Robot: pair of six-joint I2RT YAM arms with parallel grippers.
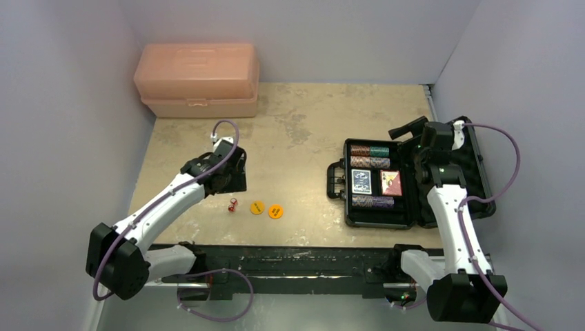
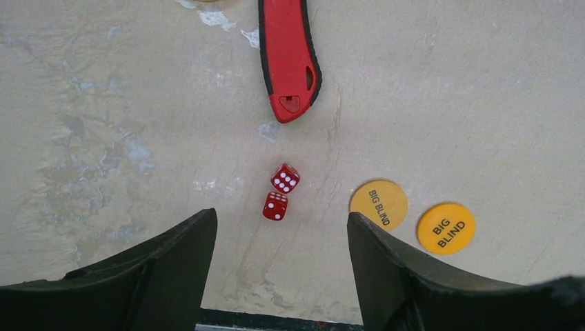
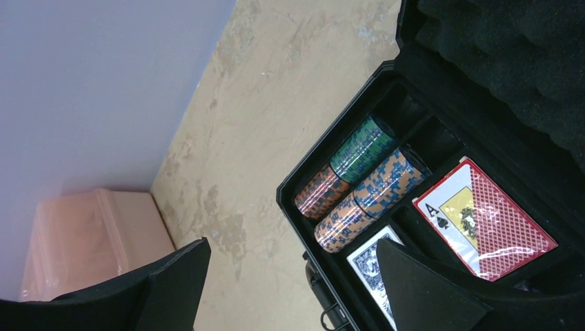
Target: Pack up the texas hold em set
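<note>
The black case (image 1: 414, 216) lies open at the right, its foam lid (image 1: 477, 162) folded back. It holds rows of striped chips (image 1: 370, 156), a blue deck (image 1: 361, 182) and a red deck (image 1: 391, 182). On the table in front of my left gripper (image 1: 232, 183) lie two red dice (image 2: 279, 192) and two orange discs (image 2: 379, 203) marked BIG BLIND. My left gripper (image 2: 279, 217) is open, with the dice just beyond its fingertips and nothing between them. My right gripper (image 3: 293, 243) hangs open above the case's far side, holding nothing.
A red utility knife (image 2: 288, 58) lies on the table just past the dice. A peach plastic toolbox (image 1: 196, 79) stands shut at the back left against the wall. The case's handle (image 1: 334, 179) points toward the middle of the table.
</note>
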